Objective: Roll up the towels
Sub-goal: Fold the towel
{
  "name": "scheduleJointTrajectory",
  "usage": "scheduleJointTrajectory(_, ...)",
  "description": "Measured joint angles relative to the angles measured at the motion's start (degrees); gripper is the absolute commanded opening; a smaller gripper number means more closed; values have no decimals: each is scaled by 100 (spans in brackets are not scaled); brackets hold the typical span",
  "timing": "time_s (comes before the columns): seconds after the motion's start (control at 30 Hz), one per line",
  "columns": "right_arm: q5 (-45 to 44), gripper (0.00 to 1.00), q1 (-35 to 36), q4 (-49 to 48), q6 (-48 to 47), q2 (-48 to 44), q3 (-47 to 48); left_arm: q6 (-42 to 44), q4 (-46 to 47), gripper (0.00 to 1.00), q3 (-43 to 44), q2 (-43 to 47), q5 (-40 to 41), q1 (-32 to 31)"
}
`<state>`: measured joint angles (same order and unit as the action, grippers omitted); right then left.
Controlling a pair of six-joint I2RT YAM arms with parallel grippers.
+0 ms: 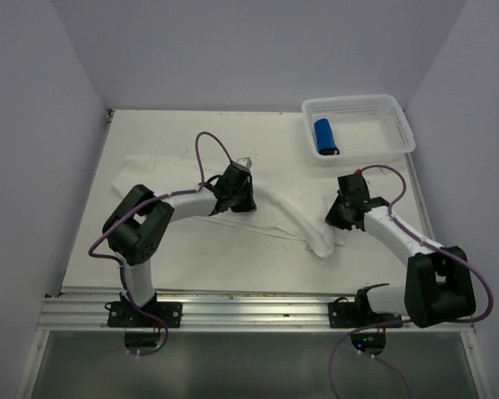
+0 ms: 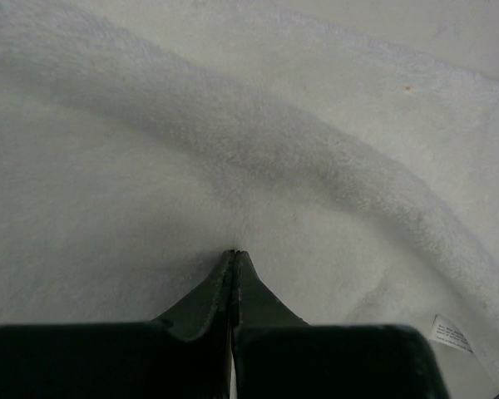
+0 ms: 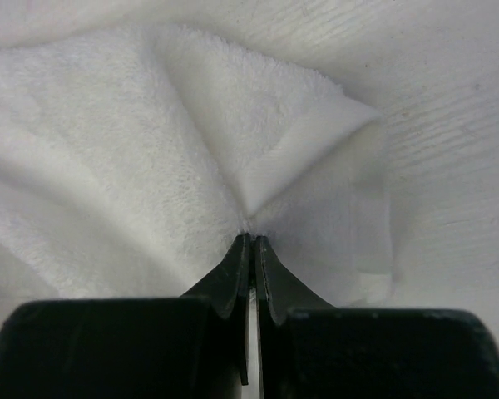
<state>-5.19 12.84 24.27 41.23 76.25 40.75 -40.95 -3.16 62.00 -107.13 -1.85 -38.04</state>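
The long white towel (image 1: pixel 274 212) lies rumpled across the middle of the table, from the far left down to the near right. My left gripper (image 1: pixel 237 184) is over its upper middle. In the left wrist view the left gripper (image 2: pixel 235 252) is shut, its tips pinching the white towel (image 2: pixel 233 125) just below a raised fold. My right gripper (image 1: pixel 345 212) is at the towel's right end. In the right wrist view the right gripper (image 3: pixel 251 235) is shut on a pucker of the white towel (image 3: pixel 108 150) beside a folded-over corner. The small blue towel (image 1: pixel 325 135) lies rolled in the basket.
The white perforated basket (image 1: pixel 358 101) stands at the back right corner of the table. A sewn label (image 2: pixel 453 332) shows at the towel's edge in the left wrist view. Grey walls close in both sides and the back.
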Motion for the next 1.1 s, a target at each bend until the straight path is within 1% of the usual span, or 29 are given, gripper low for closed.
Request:
scheduleJointTrajectory(0.23, -304, 0, -7, 439, -116, -581, 225, 0, -4, 0, -105, 96, 0, -4)
scheduleJointTrajectory(0.3, -326, 20, -9, 496, -144, -601, 245, 0, 0, 0, -114, 101, -4, -4)
scheduleJointTrajectory(0.37, -343, 31, -11, 575, -173, -601, 245, 0, 0, 0, -127, 101, -4, -4)
scheduleJointTrajectory(0.4, -374, 39, -11, 621, -188, -601, 245, 0, 0, 0, -131, 101, -4, -4)
scheduleJointTrajectory(0.47, -461, 42, -11, 715, -229, -601, 245, 2, -2, 0, -138, 101, -7, -4)
scheduleJointTrajectory(0.53, -549, 43, -11, 833, -269, -612, 245, 2, -2, 0, -138, 101, -9, -4)
scheduleJointTrajectory(0.63, -623, 40, -11, 918, -299, -658, 245, 2, -2, 0, -138, 101, -31, -4)
scheduleJointTrajectory(0.8, -492, 37, -11, 800, -334, -645, 267, 2, -4, 0, -138, 101, -50, -4)
scheduleJointTrajectory(0.97, -160, 38, -11, 442, -337, -264, 267, 4, -31, 0, -138, 101, -50, -4)
scheduleJointTrajectory(1.1, -109, 39, -11, 245, -380, 57, 267, 4, -39, 0, -138, 101, -57, -4)
